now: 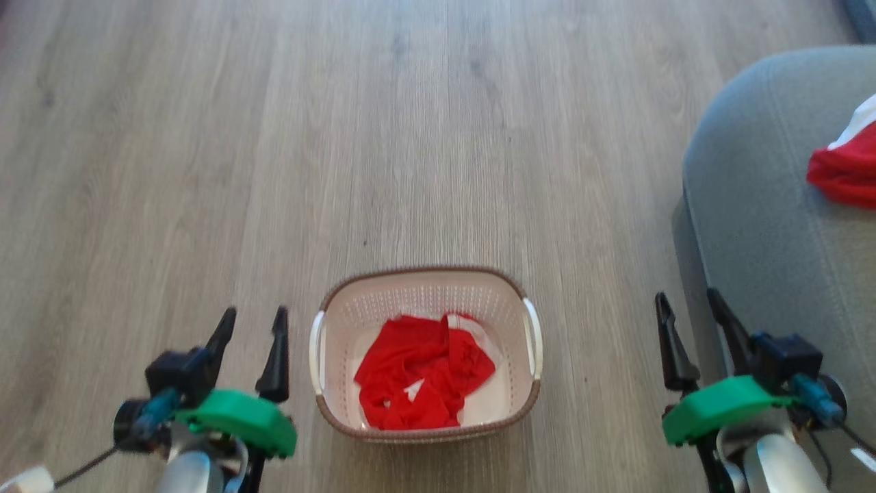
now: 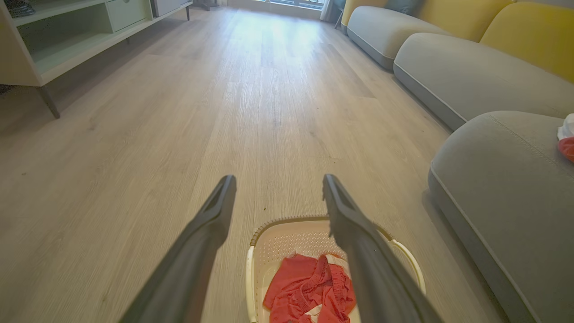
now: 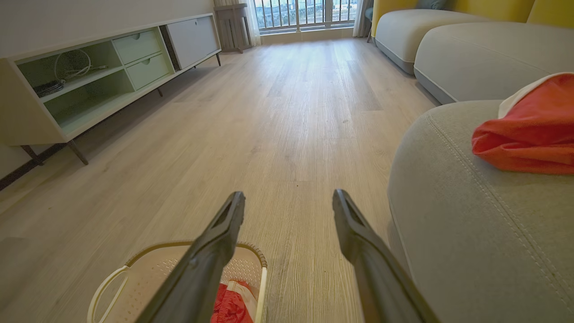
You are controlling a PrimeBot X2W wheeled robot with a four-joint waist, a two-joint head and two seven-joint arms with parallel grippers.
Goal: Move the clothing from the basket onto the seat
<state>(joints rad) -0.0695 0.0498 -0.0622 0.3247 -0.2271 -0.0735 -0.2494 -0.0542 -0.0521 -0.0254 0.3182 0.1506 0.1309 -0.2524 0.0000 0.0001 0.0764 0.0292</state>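
Red clothing (image 1: 424, 373) sits bunched in the basket (image 1: 424, 294), between left gripper (image 1: 254, 313) and right gripper (image 1: 684, 296), both wide open and empty. Another garment (image 1: 845, 171) lies on the seat (image 1: 759, 226) beyond the right gripper. Next pick looks due: dip in, pinch fabric.

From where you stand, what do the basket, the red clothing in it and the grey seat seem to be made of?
The basket: probably moulded cream plastic, matt, its walls punched with small holes, brown woven-look rim. The clothing: thin soft fabric, crumpled into folds. The seat: grey upholstery cloth, matt, with stitched seams.
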